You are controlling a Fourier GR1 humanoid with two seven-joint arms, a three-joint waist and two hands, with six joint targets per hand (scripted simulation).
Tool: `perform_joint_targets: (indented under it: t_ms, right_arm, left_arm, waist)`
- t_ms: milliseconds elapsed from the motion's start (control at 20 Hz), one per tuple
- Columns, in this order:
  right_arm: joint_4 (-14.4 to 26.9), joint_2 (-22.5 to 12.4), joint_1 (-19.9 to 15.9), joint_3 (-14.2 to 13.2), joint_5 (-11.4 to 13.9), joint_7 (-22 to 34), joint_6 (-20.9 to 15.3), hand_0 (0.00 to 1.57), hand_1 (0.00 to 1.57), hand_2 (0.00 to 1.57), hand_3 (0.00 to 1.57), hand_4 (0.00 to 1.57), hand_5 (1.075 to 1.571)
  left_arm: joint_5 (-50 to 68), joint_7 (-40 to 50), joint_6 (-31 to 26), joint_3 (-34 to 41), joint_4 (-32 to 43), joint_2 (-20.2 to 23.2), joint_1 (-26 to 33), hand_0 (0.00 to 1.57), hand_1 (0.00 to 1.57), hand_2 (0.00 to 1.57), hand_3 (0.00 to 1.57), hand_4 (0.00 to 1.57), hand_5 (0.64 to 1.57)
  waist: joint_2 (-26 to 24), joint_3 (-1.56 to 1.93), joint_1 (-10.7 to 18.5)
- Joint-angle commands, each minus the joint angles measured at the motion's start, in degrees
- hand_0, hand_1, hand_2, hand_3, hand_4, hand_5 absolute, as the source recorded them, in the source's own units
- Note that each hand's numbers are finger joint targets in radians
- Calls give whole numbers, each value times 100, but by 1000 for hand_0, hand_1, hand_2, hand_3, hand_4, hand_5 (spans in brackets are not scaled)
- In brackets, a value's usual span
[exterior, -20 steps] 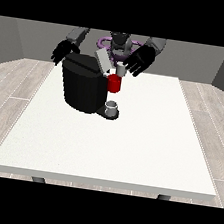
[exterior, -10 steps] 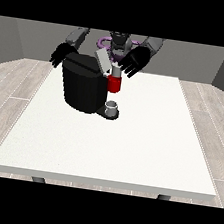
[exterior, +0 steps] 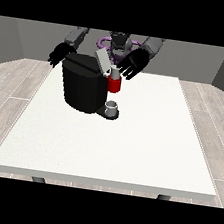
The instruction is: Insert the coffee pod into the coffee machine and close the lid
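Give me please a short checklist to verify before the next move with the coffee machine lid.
1. Lid raised, tilted above the coffee machine: ok.
2. Pod seated in the red brew head: cannot tell.
3. Robot hand at the view's right near the lid, fingers spread: ok.
4. Robot hand at the view's left apart from the lid: ok.
5. Cup under the brew head: ok.

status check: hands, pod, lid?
Hand at the view's right open, over the pod slot. Hand at the view's left open, behind the coffee machine. Lid up. Pod visible at the top of the red brew head. Cup on drip tray.
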Motion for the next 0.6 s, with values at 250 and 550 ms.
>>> perform_joint_targets:
  t_ms: [250, 550]
  right_arm:
    - [-14, 33, 178, -36, -66, -52, -2, 0, 0, 0, 0, 448, 1571]
    - [-72, -42, -95, 47, 47, 186, -42, 0, 0, 0, 0, 415, 1571]
  left_arm:
    - [-86, -91, 19, -25, 64, -83, 192, 1184, 1184, 1248, 1186, 488, 1571]
    - [-141, 136, 134, 17, 172, -201, -23, 1230, 1230, 1274, 1180, 481, 1571]
  waist:
    - [-87, -2, 68]
    - [101, -3, -89]
